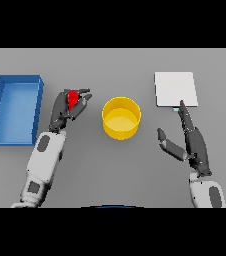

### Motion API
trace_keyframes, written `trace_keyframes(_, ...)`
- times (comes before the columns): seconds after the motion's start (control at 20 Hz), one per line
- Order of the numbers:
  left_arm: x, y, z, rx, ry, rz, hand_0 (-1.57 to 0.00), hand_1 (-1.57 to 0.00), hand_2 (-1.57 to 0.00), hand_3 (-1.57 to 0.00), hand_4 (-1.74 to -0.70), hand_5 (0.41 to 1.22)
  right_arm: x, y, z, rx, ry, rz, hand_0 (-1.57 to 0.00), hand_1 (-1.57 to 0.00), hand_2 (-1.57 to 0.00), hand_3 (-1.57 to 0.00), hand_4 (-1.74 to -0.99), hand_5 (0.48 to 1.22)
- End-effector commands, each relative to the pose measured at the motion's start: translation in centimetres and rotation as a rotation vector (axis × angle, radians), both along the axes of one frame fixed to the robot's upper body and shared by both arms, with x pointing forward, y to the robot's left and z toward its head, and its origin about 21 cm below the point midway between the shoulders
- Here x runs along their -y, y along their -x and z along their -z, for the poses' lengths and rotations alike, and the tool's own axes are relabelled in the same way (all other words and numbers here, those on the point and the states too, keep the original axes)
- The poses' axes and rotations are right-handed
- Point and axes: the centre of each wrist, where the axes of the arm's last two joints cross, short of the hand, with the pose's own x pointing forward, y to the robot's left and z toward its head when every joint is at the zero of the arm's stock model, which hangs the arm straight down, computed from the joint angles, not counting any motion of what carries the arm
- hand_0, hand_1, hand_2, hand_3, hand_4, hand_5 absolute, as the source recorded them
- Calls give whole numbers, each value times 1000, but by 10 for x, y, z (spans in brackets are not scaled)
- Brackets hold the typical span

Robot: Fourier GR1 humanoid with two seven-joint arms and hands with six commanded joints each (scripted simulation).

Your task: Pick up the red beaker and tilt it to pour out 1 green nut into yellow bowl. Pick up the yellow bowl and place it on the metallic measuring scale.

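The red beaker [73,99] shows as a small red shape inside my left hand [65,107], whose fingers and thumb are curled round it, left of the yellow bowl [121,117]. The bowl stands upright at the table's middle, and I see no nut in it. At the back right lies the metallic measuring scale [175,89], a pale square plate. My right hand [192,140] hovers right of the bowl, fingers straight and pointing at the scale's front edge, thumb spread toward the bowl. No green nut can be made out.
A blue tray [0,107] with raised walls lies at the far left, close beside my left forearm. Grey table [115,170] stretches in front of the bowl between both arms.
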Motion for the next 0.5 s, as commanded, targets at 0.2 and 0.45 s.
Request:
trace_keyframes(0.2,1,-7,-24,80,-24,-6,-1532,-1533,-1533,-1533,-1702,1098,-2,-3,1,-17,19,7,1,1,1,1,-1258,669)
trace_keyframes(0.45,5,-13,-66,143,-242,80,-1558,-1558,-1559,-1559,-1728,1113,-6,-7,0,5,46,15,1,1,1,1,-1247,685)
